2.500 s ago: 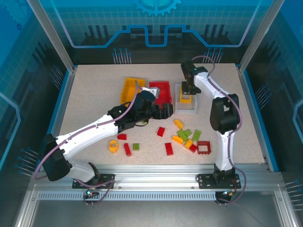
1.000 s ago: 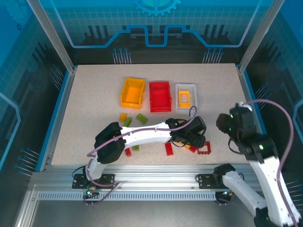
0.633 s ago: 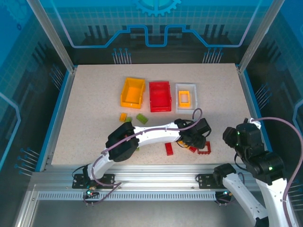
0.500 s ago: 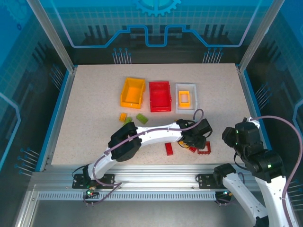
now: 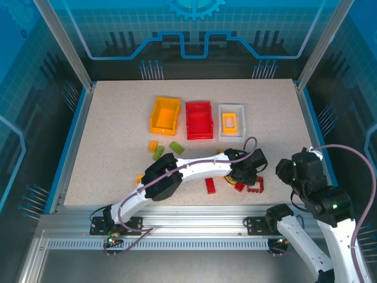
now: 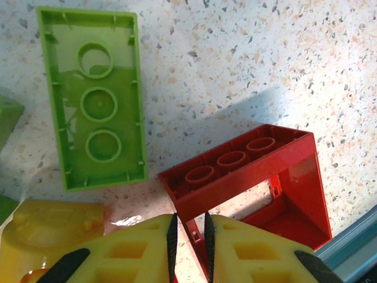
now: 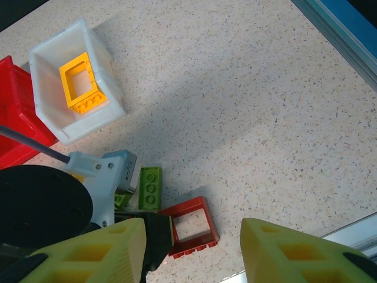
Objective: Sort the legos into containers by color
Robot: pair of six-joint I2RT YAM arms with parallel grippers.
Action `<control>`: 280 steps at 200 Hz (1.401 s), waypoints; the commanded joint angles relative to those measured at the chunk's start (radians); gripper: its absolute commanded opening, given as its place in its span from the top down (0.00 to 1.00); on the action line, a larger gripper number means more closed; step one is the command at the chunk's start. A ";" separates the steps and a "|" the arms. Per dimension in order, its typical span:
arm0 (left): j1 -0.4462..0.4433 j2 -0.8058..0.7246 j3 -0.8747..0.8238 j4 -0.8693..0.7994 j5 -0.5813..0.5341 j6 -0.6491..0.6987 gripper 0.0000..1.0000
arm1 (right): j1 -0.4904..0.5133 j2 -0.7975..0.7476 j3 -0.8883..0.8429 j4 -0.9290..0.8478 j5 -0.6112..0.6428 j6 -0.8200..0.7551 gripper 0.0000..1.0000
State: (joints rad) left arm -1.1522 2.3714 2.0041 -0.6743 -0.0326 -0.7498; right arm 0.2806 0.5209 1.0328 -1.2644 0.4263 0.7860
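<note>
Since a second ago, your left arm has slid further right along the near side of the table, and the left end effector has gone from well apart to almost closed. Your right arm has pulled back toward the near right corner (two and a half seconds ago it stood over the white container, where the yellow frame lego lies).

The left end effector is now down on the red frame lego, at the near right of the table. Its yellow fingers are closing around one thin wall of the frame, and only that wall sits in the narrow gap. An upturned green lego lies just left of the red frame, not touching it.

Your right end effector hangs above the table with its jaws partly open and nothing between them. The red container and the yellow-orange container stand to the left of the white one, at the far middle.
</note>
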 commanded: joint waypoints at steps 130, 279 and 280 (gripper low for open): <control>0.013 -0.084 0.096 -0.060 -0.132 0.087 1.00 | -0.003 -0.008 0.059 0.032 -0.057 -0.079 0.54; 0.821 -0.491 -0.249 -0.085 -0.293 0.480 1.00 | 0.550 0.767 0.342 0.727 -0.208 -0.214 0.56; 0.823 -0.486 -0.244 -0.085 -0.297 0.483 1.00 | 0.550 0.772 0.346 0.728 -0.207 -0.211 0.56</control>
State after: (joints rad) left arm -0.3672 1.8084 1.6955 -0.7544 -0.2752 -0.3862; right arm 0.7944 1.1740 1.2850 -0.6895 0.1764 0.5770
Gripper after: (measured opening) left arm 0.050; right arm 0.441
